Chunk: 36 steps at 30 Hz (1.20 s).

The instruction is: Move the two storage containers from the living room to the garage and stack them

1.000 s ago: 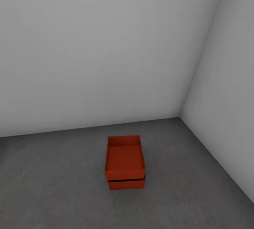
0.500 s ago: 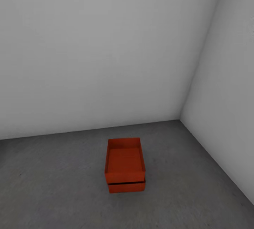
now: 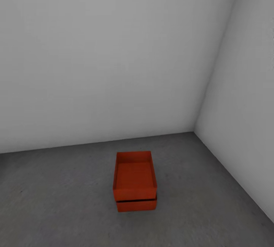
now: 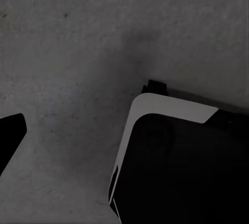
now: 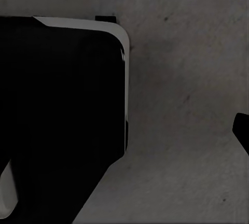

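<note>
Two bins stacked on garage floor near wall corner, upper one set slightly back from lower. Risk, by my judgement: base nudging stack while turning would topple it. Bins ahead, well apart from both arms. Left, right gripper state: cannot tell; wrist views show floor, robot body.

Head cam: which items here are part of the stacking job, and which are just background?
Job:
- upper bin, stacked on the other
- lower bin, on the floor
- grey floor

Background:
- white back wall
- white side wall
- robot base, seen from the left wrist
</note>
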{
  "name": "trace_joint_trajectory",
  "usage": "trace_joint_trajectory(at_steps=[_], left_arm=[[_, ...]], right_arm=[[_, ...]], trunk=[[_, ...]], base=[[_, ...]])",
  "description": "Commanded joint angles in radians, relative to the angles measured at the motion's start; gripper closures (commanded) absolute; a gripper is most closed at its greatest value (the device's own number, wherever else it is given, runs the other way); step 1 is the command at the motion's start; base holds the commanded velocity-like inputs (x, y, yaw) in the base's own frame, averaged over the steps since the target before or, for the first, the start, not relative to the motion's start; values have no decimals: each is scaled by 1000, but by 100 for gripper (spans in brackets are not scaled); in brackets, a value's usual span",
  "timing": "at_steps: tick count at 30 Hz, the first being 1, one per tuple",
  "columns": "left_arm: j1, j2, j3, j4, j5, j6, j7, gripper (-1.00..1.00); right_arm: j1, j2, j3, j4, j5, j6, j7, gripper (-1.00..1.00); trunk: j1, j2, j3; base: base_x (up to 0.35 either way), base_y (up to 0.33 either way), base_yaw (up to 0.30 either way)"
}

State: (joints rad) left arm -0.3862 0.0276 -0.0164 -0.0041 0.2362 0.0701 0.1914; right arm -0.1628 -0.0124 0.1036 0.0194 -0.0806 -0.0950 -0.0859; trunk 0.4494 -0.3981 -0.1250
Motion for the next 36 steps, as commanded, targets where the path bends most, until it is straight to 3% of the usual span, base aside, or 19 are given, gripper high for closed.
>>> trace_joint_trajectory(at_steps=[1, 36], left_arm=[[-1, 0, -2, 0, 6, 4, 2, -100], [-1, 0, -2, 0, 6, 4, 3, -100]], right_arm=[[-1, 0, 8, 2, -9, -5, -2, -100], [0, 3, 2, 2, -8, -6, -2, -100]], trunk=[[1, -2, 0], [1, -2, 56]], base=[[0, 0, 0], [0, 0, 0]])
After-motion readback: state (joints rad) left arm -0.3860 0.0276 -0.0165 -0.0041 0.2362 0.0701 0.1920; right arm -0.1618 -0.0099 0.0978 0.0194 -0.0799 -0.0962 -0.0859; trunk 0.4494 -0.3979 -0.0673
